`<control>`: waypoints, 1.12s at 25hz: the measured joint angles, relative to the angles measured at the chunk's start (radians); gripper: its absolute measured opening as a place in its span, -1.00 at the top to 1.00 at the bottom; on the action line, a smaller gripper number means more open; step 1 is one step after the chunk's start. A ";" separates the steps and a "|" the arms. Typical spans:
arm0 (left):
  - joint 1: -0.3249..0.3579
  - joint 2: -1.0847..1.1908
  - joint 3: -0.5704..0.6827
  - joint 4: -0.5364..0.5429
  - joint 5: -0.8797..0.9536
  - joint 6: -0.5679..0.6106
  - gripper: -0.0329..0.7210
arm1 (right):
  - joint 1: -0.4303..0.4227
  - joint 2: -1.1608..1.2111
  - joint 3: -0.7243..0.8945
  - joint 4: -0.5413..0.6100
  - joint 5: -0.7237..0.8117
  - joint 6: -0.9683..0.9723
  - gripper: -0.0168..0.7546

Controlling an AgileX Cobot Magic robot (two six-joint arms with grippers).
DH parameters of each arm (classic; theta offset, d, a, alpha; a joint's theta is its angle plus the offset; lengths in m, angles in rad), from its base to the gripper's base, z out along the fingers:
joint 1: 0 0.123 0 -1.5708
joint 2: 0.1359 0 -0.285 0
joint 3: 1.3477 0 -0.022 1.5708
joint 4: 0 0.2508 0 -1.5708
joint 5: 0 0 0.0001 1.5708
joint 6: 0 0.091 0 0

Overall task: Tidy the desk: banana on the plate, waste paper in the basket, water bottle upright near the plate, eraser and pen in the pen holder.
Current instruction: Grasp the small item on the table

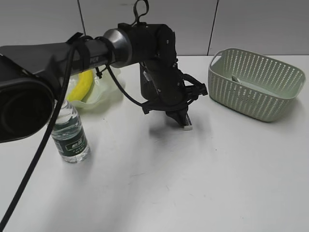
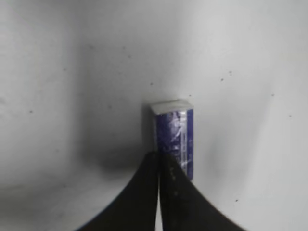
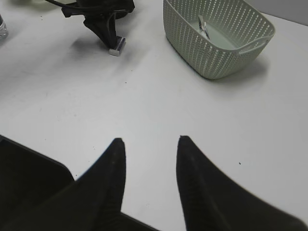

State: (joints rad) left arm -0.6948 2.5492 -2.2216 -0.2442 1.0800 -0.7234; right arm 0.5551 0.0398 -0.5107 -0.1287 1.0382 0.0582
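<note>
Your left gripper is sitting pinched fully shut with the eraser lying just at its 1 o'clock, beside the tips rather than between them, so it's looking like a missed grab. Lifting now is risking an empty pick, or nudging the eraser across the desk. Right gripper is hovering half open, holding nothing.

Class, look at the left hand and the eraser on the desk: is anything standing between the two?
Nothing visible. The left hand is already at the eraser with its tips together; in the left wrist view the eraser seems to lie just beside them rather than between, so a grip is not certain. The desk around is bare.
</note>
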 joint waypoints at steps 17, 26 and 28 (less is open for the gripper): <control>-0.085 -0.012 -0.051 0.271 -0.009 -0.002 -0.04 | 0.000 0.000 0.000 0.000 0.000 0.000 0.19; -0.101 -0.010 -0.051 0.351 -0.046 -0.002 -0.03 | 0.000 0.000 0.000 0.000 0.000 0.000 0.19; -0.101 -0.010 -0.051 0.352 -0.057 -0.002 -0.03 | 0.000 0.000 0.000 0.000 0.000 0.000 0.19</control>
State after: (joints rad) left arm -0.7958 2.5391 -2.2729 0.1079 1.0226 -0.7259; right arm 0.5551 0.0398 -0.5107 -0.1287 1.0382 0.0582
